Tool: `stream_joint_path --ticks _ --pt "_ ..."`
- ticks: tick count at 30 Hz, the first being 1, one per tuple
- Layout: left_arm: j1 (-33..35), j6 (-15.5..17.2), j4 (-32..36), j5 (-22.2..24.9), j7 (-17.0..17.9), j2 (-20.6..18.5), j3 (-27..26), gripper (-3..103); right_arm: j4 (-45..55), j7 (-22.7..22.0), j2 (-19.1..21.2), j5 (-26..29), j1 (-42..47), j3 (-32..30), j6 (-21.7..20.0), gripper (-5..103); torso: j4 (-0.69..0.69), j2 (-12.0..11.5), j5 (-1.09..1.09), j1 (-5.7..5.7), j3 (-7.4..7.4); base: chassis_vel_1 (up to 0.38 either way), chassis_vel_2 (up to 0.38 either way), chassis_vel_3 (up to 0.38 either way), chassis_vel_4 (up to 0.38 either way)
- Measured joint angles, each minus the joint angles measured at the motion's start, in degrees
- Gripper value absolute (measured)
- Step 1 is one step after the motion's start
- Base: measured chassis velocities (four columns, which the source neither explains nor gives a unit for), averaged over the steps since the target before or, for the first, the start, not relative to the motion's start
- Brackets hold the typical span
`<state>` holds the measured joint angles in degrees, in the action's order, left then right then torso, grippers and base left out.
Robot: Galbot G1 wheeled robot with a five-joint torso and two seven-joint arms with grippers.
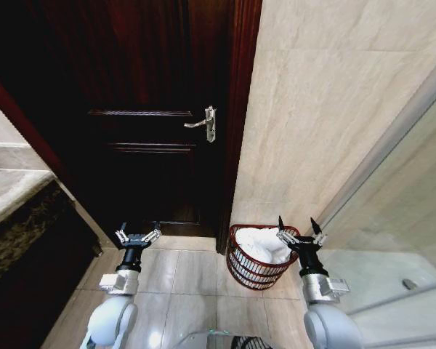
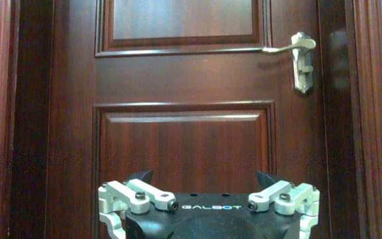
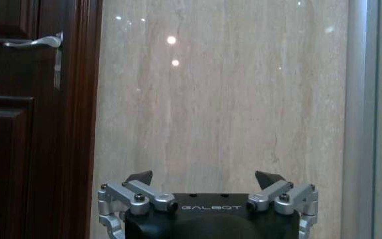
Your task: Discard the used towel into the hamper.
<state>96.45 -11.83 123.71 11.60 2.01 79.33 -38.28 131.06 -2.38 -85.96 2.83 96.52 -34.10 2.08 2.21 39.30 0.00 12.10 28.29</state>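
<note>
White towel [image 1: 263, 245] lies inside the hamper [image 1: 248, 273]. Right gripper [image 1: 299, 227] hovers beside the hamper, fingers spread and empty. Left gripper [image 1: 138, 235], likewise spread, faces the door [image 1: 152, 109].

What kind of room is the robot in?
Probably a bathroom. There's a hamper with a white towel in it on the tiled floor, a glass shower screen beside it, and a dark wooden door.

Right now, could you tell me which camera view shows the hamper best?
The head view: the hamper stands on the floor by the door frame, white towel inside. The wrist views face the door and wall instead.
</note>
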Motion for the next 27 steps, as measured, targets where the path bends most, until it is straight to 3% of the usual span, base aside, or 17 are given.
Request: stream_joint_path --ticks 27 --pt "0.2 -0.1 1.5 1.9 -0.1 -0.8 -0.5 100 3.3 -0.7 -0.8 -0.3 1.8 0.7 -1.5 100 0.00 7.0 0.00 2.91 4.13 0.000 0.000 0.000 0.000"
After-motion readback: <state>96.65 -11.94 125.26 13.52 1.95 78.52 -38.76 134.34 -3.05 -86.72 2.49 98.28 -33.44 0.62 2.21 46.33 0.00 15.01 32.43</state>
